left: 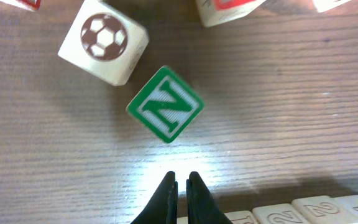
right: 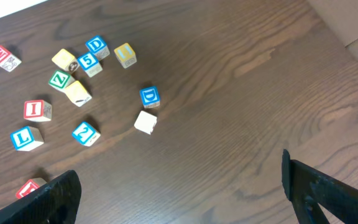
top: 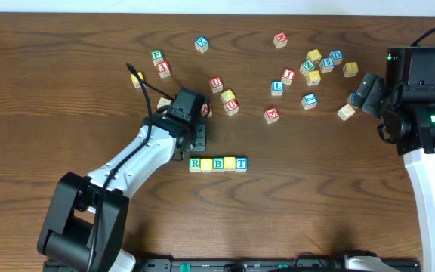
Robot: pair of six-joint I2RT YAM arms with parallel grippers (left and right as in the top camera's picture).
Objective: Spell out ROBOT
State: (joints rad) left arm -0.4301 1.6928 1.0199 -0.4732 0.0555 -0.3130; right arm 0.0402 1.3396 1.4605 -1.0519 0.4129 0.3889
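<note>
Five cubes stand in a touching row near the table's front: green R [top: 195, 163], a yellow cube [top: 207, 164], green B [top: 218, 163], a second yellow cube [top: 229, 163] and blue T [top: 241, 162]. My left gripper [top: 199, 139] hovers just behind the R end of the row, shut and empty. In the left wrist view its fingertips [left: 182, 178] are pressed together above bare wood, with the row's pale back sides at the bottom edge. My right gripper [top: 362, 92] stays far right, open and empty, and in its wrist view the fingers [right: 319, 190] stand wide apart.
A green N cube [left: 165, 104] and a football-picture cube [left: 103, 40] lie just ahead of the left fingertips. Loose cubes are scattered behind the row, among them red U [top: 216, 83] and blue L [top: 277, 87]. Blue D [right: 149, 96] and a plain cube [right: 145, 122] lie near the right gripper.
</note>
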